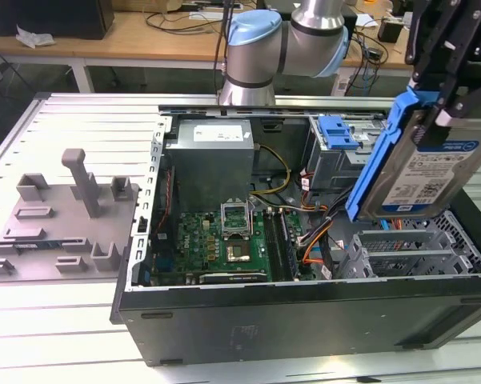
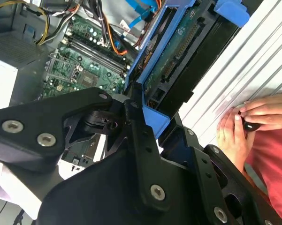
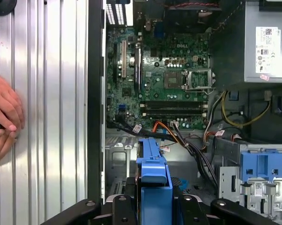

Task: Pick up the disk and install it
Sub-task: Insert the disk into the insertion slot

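Grip: my fingers (image 1: 438, 108) are clenched on the disk (image 1: 428, 172), by its blue bracket.
Place: it hangs tilted over the open computer case (image 1: 304, 320), beside the drive cage (image 1: 330, 166).
Slip risk: the plastic bracket might flex and drop it onto the motherboard (image 1: 232, 240).
Snag risk: a corner could catch the loose cables (image 1: 316, 240) below.
Bystander: a person's hand (image 3: 2, 117) on the counter (image 3: 51, 93) sits near the case wall.

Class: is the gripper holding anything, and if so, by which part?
The gripper holds the disk by its upper end, clamped across the edges of the blue bracket, tilted above the open computer case.
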Robot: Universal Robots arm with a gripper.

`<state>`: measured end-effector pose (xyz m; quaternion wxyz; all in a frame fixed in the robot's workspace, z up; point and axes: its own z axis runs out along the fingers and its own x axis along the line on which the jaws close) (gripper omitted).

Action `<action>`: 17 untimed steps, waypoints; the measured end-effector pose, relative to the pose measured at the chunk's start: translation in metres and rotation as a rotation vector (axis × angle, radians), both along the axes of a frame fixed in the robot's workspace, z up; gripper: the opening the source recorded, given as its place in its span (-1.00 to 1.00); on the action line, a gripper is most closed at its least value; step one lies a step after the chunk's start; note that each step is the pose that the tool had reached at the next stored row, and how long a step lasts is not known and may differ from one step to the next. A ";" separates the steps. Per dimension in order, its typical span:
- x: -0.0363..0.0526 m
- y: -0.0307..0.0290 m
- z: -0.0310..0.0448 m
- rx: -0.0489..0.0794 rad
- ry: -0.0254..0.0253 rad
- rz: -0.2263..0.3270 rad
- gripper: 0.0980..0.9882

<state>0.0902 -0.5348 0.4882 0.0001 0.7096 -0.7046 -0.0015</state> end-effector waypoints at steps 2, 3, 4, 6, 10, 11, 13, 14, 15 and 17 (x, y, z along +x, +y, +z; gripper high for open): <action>0.0067 -0.0008 -0.0006 0.000 0.0000 0.000 -0.40; 0.0084 -0.0009 -0.0009 0.000 0.0000 0.000 -0.40; 0.0109 -0.0011 -0.0014 0.000 0.0000 0.000 -0.40; 0.0165 -0.0016 -0.0024 -0.001 0.0000 0.000 -0.40; 0.0187 -0.0022 -0.0037 -0.001 0.0000 0.000 -0.40; 0.0187 -0.0024 -0.0042 -0.001 0.0000 0.000 -0.40; 0.0189 -0.0024 -0.0042 -0.001 0.0000 0.000 -0.40; 0.0189 -0.0024 -0.0042 -0.001 0.0000 0.000 -0.40; 0.0190 -0.0024 -0.0042 -0.001 0.0000 0.000 -0.40; 0.0190 -0.0024 -0.0042 -0.001 0.0000 0.000 -0.40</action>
